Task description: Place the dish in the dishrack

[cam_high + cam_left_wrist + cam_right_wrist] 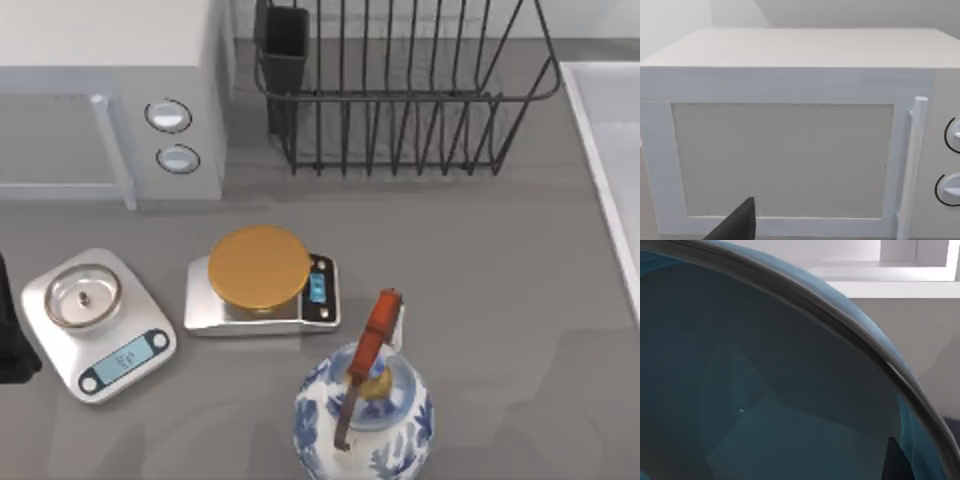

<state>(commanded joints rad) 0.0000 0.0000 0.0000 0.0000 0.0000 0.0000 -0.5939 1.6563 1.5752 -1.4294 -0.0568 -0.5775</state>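
Teal dish [765, 405] sits right up against the right wrist camera, right gripper grip cannot be told, dishrack [400, 90] at table's far side, left arm parked facing the microwave [790, 145].

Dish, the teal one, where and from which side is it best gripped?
Probably its rim, from above, though the dish is not in the top view, so how it stands cannot be told.
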